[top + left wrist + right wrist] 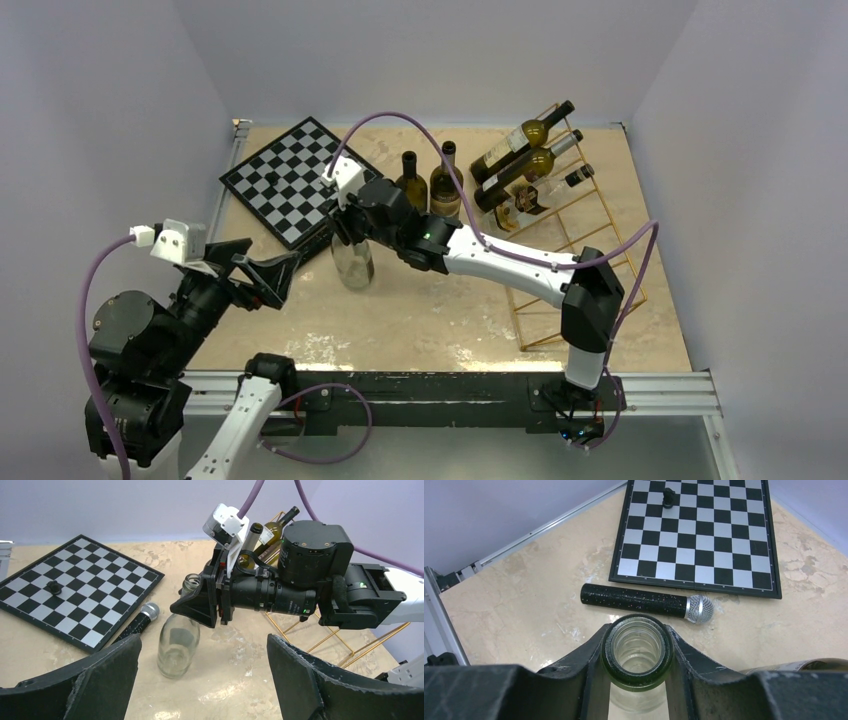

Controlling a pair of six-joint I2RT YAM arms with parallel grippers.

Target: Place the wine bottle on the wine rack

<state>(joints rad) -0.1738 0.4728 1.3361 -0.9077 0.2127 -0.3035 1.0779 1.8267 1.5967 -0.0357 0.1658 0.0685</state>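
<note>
1. Two pale lavender walls (440,60) meet behind a beige, marbled table (420,310), scuffed white in patches.
2. Far left you have a black-and-white chessboard (285,185) with one dark piece (52,586) on it. A black microphone (644,601) lies just beside its near edge.
3. Along the right side runs the gold wine rack (590,250). At its far end, three bottles (530,165) lie slanted in the slots.
4. Two dark bottles (446,185) stand upright between the chessboard and the rack.
5. The wine bottle (353,262) is clear glass with an open mouth. It is upright near the table's middle, close to the microphone and well apart from the rack.
6. Your right gripper (345,228) has its jaws closed around the bottle's neck just under the lip, one finger on each side. You cannot tell whether the base rests on the table.
7. Your left gripper (255,265) hovers at the left, jaws spread wide, holding nothing.
</note>
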